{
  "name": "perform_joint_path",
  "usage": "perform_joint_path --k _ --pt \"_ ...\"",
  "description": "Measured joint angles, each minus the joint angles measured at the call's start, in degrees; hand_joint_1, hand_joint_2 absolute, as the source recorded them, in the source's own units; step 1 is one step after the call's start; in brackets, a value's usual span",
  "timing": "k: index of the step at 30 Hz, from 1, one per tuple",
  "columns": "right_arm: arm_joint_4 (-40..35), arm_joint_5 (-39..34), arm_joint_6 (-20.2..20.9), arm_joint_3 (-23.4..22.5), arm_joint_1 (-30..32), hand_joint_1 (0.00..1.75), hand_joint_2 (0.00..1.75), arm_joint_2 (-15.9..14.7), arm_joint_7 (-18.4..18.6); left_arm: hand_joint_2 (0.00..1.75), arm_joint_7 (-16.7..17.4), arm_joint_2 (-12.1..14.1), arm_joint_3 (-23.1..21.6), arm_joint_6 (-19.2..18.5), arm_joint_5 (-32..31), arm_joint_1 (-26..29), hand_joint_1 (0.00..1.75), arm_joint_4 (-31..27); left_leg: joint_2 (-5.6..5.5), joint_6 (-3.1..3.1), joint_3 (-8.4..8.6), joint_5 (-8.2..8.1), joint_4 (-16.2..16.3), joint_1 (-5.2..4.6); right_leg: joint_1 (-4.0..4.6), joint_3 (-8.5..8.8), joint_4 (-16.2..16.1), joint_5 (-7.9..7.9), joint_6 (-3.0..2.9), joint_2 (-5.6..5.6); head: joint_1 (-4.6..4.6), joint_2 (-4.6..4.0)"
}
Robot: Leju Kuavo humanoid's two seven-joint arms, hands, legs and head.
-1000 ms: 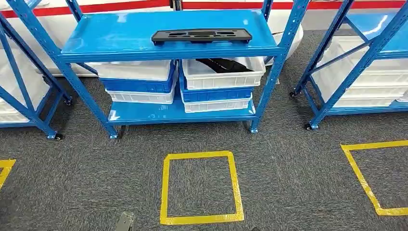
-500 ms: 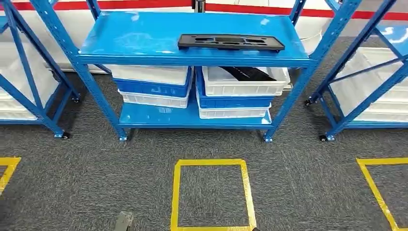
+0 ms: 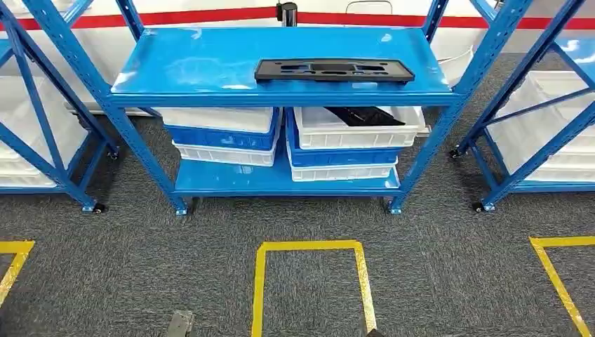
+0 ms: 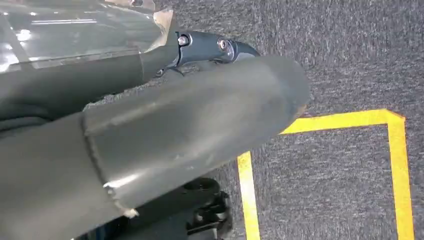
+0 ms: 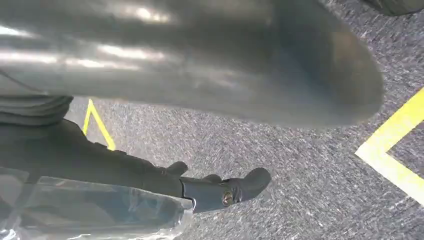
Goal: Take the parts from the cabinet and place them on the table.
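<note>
I stood on dark grey carpet [image 3: 435,274] marked with yellow tape squares [image 3: 311,247]. Blue metal racks [image 3: 63,49] flanked me on both sides, before a white wall with a red stripe [image 3: 210,15], under bright glare.

Grey carpet floor [image 3: 435,281] w/ yellow tape squares: one centre near bottom [image 3: 311,247], corner of another at right [image 3: 554,267], a bit more at left edge [image 3: 12,254]. Side racks, blue frames on small castors: left rack [image 3: 42,133] & right rack [image 3: 533,126], both w/ white bins on lower levels. Behind, white wall w/ red stripe [image 3: 210,15]. Small dark object [image 3: 285,12] stands just behind the middle rack's top shelf; can't tell what it is.
</note>
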Motion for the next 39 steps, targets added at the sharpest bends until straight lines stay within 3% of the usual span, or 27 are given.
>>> perform_joint_path --k 2,3,4,5,9,16,39 --pt "0.0 0.0 0.0 0.0 0.1 0.00 0.00 0.0 0.0 0.00 0.0 0.1 0.0 0.0 0.0 0.0 0.00 0.0 0.28 -0.81 4.64 6.28 -10.4 0.78 -0.49 1.40 0.2 -1.12 1.00 0.19 0.00 0.00" --pt "0.0 0.0 0.0 0.0 0.0 0.00 0.00 0.0 0.0 0.00 0.0 0.1 0.0 0.0 0.0 0.0 0.00 0.0 0.22 -1.22 5.84 6.07 -12.2 0.95 -0.32 1.20 0.3 -1.66 1.55 0.17 -0.11 0.00" --pt "0.0 0.1 0.0 0.0 -0.2 0.00 0.00 -0.1 0.0 0.00 0.1 0.0 0.0 0.1 0.0 -0.1 0.00 0.0 -0.06 -0.62 7.13 5.14 -13.9 0.58 0.47 1.02 0.7 -2.14 2.12 0.20 -0.31 0.00" --pt "0.0 0.2 0.0 0.0 -0.2 0.00 0.00 -0.2 0.0 0.00 0.3 0.0 0.0 0.3 0.0 -0.1 0.00 0.0 0.00 0.29 7.00 5.39 -13.8 0.62 0.59 0.89 0.7 -2.27 2.12 0.21 -0.05 0.00" --pt "0.0 0.6 0.4 -0.1 -0.2 0.00 0.00 -0.1 0.0 0.00 0.3 0.0 0.0 1.0 0.1 -0.1 0.00 0.0 -0.27 0.47 6.77 5.18 -13.8 -0.31 0.61 1.82 -0.1 -2.13 2.35 0.02 0.13 0.00" --pt "0.0 0.9 0.8 -0.3 -0.3 0.00 0.00 0.0 0.1 0.00 0.3 0.1 0.0 1.1 0.1 -0.1 0.00 0.0 -0.26 1.36 6.96 4.72 -13.8 -0.48 0.58 1.66 -0.6 -2.15 2.46 -0.02 0.15 0.00" --pt "0.0 -1.3 1.1 -2.9 -0.1 0.00 0.00 -0.1 -0.3 0.00 1.0 -0.1 0.0 1.6 -0.4 0.1 0.00 0.0 -0.19 1.37 7.76 4.77 -14.4 -0.08 0.80 1.83 -0.6 -2.14 2.48 -0.01 0.13 0.00"
